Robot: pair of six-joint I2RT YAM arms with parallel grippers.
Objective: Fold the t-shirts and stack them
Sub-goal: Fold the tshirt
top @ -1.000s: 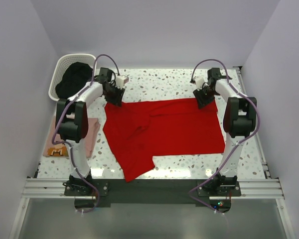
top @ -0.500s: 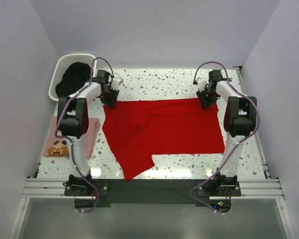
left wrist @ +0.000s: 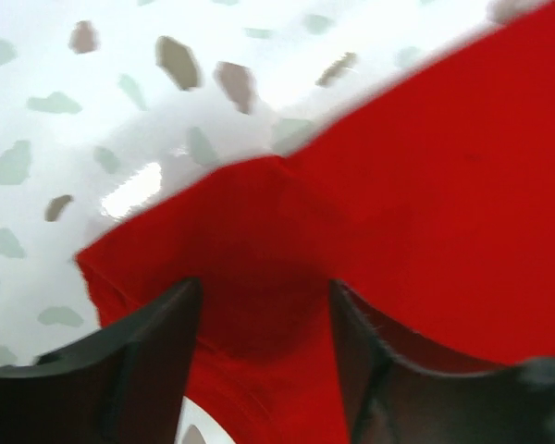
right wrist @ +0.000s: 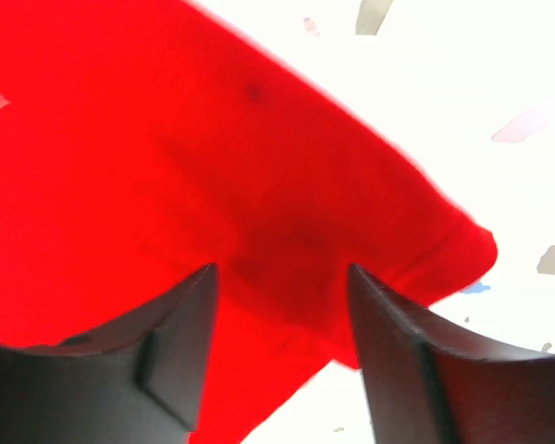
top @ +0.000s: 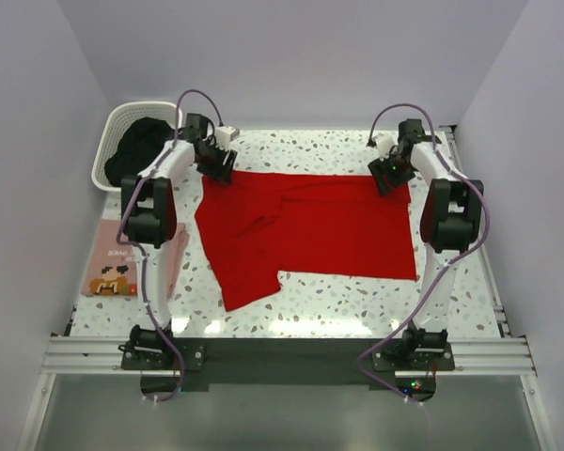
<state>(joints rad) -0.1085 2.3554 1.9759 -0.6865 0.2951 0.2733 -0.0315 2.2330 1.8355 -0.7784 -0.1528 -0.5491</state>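
The red t-shirt (top: 310, 225) lies spread on the speckled table, one sleeve trailing toward the front left. My left gripper (top: 218, 167) is over its far left corner and my right gripper (top: 387, 177) over its far right corner. In the left wrist view the left gripper (left wrist: 264, 296) has its jaws apart over the red cloth (left wrist: 444, 166). In the right wrist view the right gripper (right wrist: 279, 277) also has its jaws apart over the red cloth (right wrist: 120, 139). The pink t-shirt (top: 113, 258) lies folded at the left edge, print up.
A white basket (top: 110, 127) with a black garment (top: 139, 146) stands at the far left corner. The enclosure walls stand close on both sides and behind. Bare table shows in front of the red shirt.
Both grippers have moved toward the back wall, and the red shirt's far edge has shifted back with them. The shirt lies flatter and further from the front edge.
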